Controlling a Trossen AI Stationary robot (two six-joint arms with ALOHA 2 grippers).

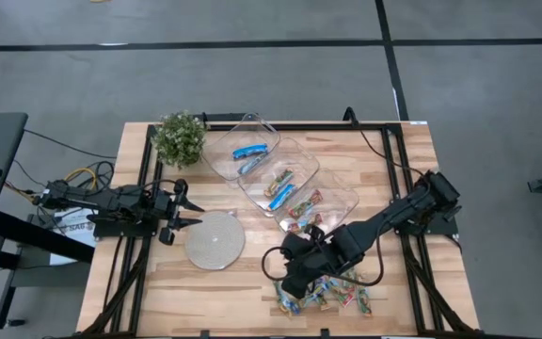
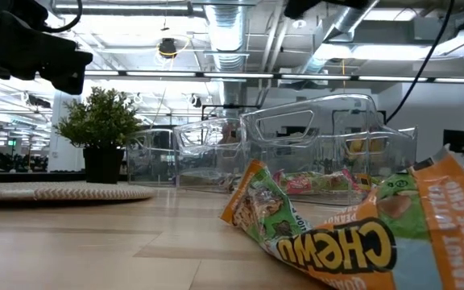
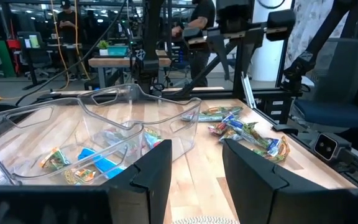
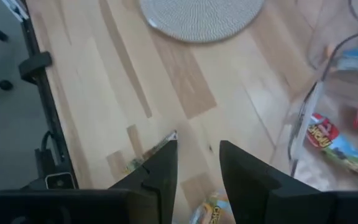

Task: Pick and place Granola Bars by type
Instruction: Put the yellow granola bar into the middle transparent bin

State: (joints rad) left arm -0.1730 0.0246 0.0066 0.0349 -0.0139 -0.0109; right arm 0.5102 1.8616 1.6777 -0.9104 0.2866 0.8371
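Several multicoloured granola bars [image 1: 326, 294] lie in a loose pile near the table's near edge, seen close up in the low view [image 2: 337, 234]. More multicoloured bars [image 1: 305, 213] lie in the nearest of three clear trays. Blue-and-white bars lie in the far tray, and a blue bar and a multicoloured one in the middle tray [image 1: 278, 188]. My right gripper [image 1: 282, 268] is open and hovers at the pile's left end. In its wrist view [image 4: 197, 149] a green wrapper corner [image 4: 156, 148] shows beside one finger and an orange bar [image 4: 211, 213] between the two. My left gripper [image 1: 184, 209] waits open left of the grey disc.
A round grey disc [image 1: 215, 240] lies on the table between the two grippers. A potted plant [image 1: 179, 137] stands at the far left corner. The three clear trays [image 1: 332, 193] run diagonally across the table's middle. In the left wrist view people stand in the room beyond.
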